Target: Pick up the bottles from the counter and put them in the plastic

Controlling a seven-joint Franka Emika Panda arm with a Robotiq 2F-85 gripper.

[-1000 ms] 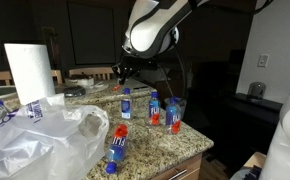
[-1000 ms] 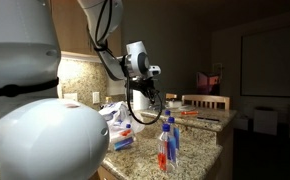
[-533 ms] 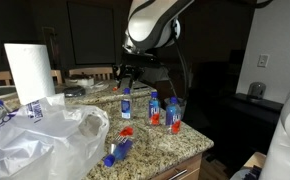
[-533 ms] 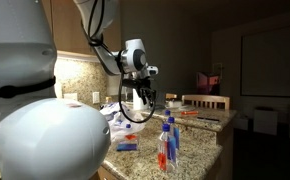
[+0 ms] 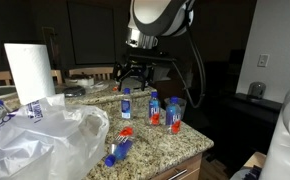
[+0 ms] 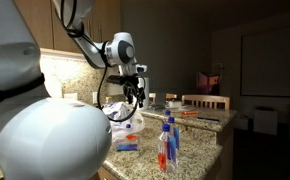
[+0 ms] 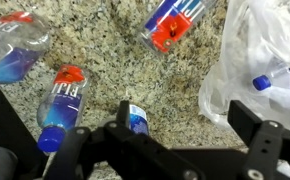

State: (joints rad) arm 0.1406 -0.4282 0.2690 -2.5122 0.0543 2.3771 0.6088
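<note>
At the left sits the crinkled translucent plastic bag (image 5: 45, 140). Just beside it a clear blue-capped bottle (image 5: 118, 151) has tipped flat onto the speckled granite worktop (image 5: 153, 143), outside the bag. Above, the pincer (image 5: 135, 81) has sprung wide and carries nothing, so that bottle probably needs regrasping.

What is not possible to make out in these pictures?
Wrist view: the gripper hides the lower part of the middle bottle; the top edge cuts off the upper bottle.
Exterior view: a blurred white shape in front hides much of the counter.
Exterior view: the plastic has folds that hide what lies inside it.
</note>
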